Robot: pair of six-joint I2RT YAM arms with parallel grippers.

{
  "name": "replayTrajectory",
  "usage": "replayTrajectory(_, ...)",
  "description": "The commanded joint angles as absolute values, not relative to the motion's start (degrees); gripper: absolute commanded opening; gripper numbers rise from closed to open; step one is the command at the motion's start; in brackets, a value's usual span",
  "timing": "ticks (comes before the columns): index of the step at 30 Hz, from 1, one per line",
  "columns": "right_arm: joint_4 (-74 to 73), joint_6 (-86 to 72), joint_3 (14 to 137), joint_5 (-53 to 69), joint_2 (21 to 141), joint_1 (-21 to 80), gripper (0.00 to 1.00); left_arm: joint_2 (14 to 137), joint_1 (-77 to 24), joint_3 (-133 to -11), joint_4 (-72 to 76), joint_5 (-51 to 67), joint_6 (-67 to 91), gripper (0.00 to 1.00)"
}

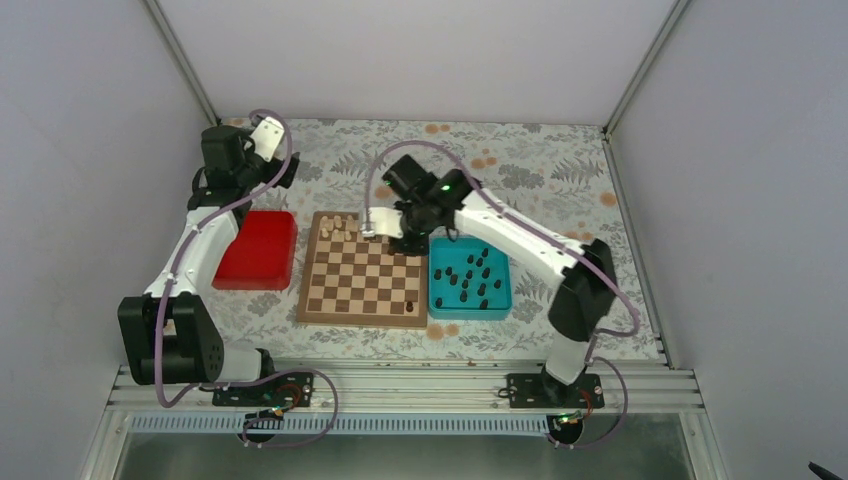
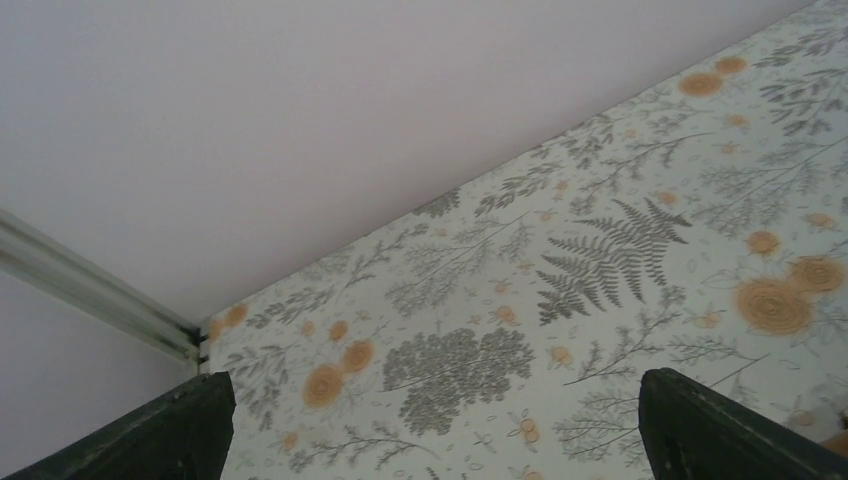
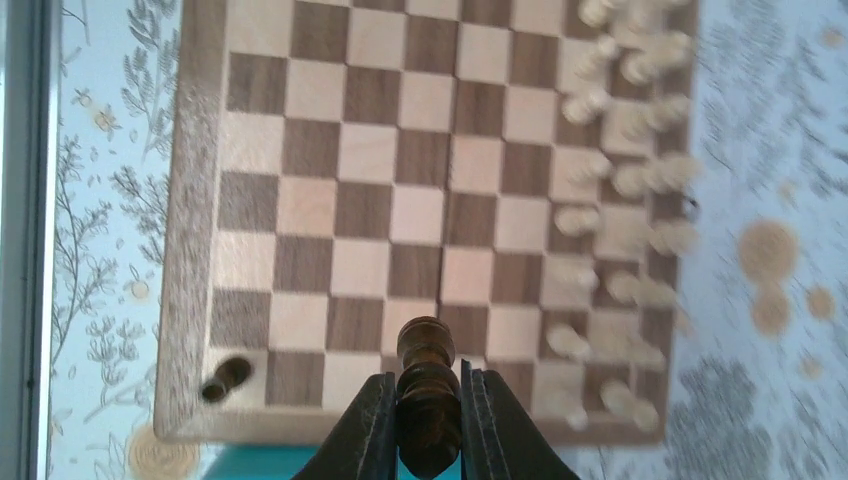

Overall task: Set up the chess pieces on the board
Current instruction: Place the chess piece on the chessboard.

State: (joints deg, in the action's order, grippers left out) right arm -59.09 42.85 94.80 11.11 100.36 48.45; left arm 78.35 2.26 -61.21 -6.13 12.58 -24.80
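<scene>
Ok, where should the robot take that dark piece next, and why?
Probably toward the board's near row, lowering it beside the lone dark piece there. The right gripper is shut on a dark chess piece over the board's right edge; cream pieces occupy the far rows.

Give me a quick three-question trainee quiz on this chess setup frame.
1. True or false: the right gripper is shut on a dark chess piece.
2. Which tray holds the spare dark pieces? A) red tray B) teal tray C) neither
3. Fill in: apart from the held one, ___ dark piece sits on the board.
Key: 1 true; 2 B; 3 one, the corner piece at the board's near right corner.
</scene>
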Motion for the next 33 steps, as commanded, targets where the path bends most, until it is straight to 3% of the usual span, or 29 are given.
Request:
replayTrajectory(1,-62.33,44.34,100.75,10.45,108.15,53.35,0.07,77.17,4.48,-63.5,-6.61,13.95,-26.05,1.0)
replayTrajectory(12,-65.78,45.77,112.91,10.83,121.81,61.87,0.06,76.24,9.51,-63.36,-7.47,18.1,-27.39,1.0)
replayTrajectory(33,-65.45,44.21,111.53,10.49,126.42,65.39,0.07,76.65,12.83,-60.56,-6.05,22.06,-27.95,1.0)
